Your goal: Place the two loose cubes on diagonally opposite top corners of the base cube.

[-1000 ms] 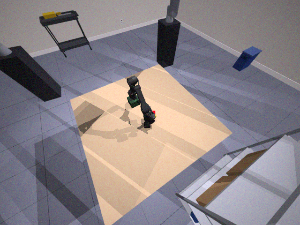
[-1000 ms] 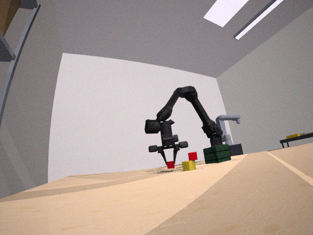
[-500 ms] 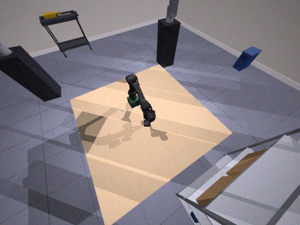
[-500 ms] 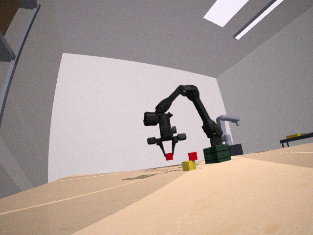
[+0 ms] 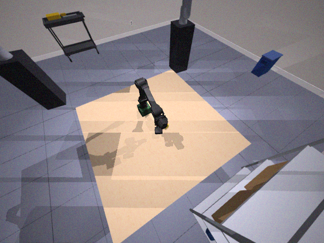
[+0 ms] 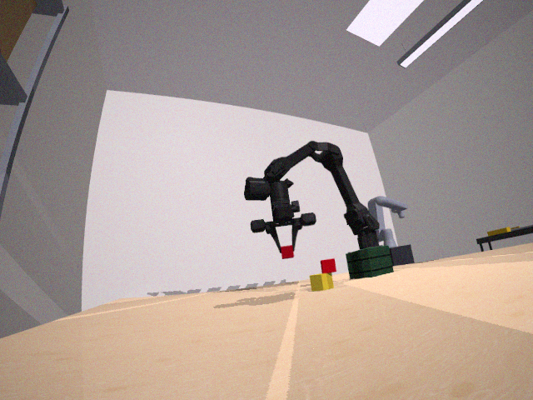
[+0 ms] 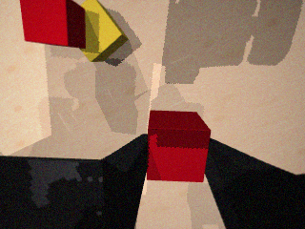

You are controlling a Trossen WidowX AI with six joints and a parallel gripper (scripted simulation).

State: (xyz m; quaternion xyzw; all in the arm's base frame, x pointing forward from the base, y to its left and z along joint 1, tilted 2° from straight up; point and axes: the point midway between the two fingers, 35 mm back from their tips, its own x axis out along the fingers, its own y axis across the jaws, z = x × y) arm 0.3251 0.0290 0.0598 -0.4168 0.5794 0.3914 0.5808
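My gripper [image 6: 286,251] [image 7: 173,141] is shut on a red cube [image 6: 287,252] [image 7: 177,163], held in the air between the fingertips. The yellow base cube [image 6: 319,282] [image 7: 108,30] stands on the table to the right of the held cube in the exterior view, at upper left in the wrist view; a sliver [image 5: 167,126] shows beside the arm in the top view. A second red cube [image 6: 327,265] [image 7: 45,21] appears to rest on its far corner and overhangs; the contact is hidden. Both red cubes are hidden in the top view.
The arm's green base block [image 5: 144,110] [image 6: 370,262] stands behind the cubes in the exterior view. The wooden surface [image 5: 162,162] [image 6: 193,344] carries arm shadows. Black pedestals [image 5: 180,47] [image 5: 34,81] and a white shelf unit [image 5: 282,209] stand around it.
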